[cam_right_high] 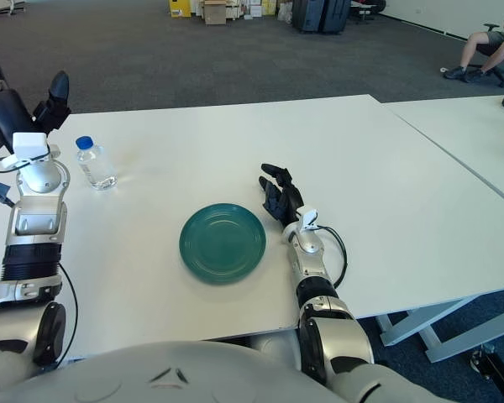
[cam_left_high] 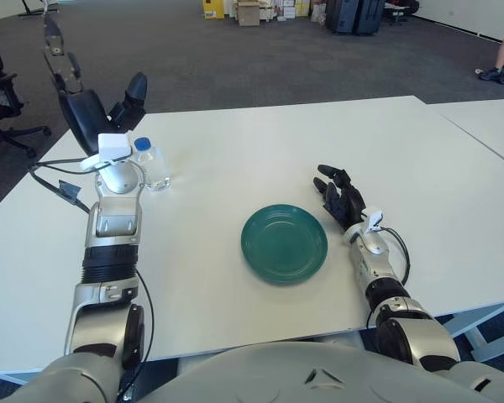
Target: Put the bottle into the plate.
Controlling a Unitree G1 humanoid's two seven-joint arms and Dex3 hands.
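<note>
A small clear bottle (cam_left_high: 154,165) with a blue cap stands upright on the white table (cam_left_high: 235,151), at the far left. My left hand (cam_left_high: 88,105) is raised just left of it and behind it, fingers spread open and holding nothing; the bottle (cam_right_high: 95,164) stands free of it. A round green plate (cam_left_high: 284,243) lies near the table's front middle, with nothing on it. My right hand (cam_left_high: 339,198) shows just right of the plate with its fingers relaxed.
A second white table (cam_left_high: 487,117) adjoins at the right. An office chair (cam_left_high: 0,101) stands on the carpet at far left. A black cable (cam_left_high: 63,180) loops beside my left forearm. A seated person's legs (cam_right_high: 479,46) show at far right.
</note>
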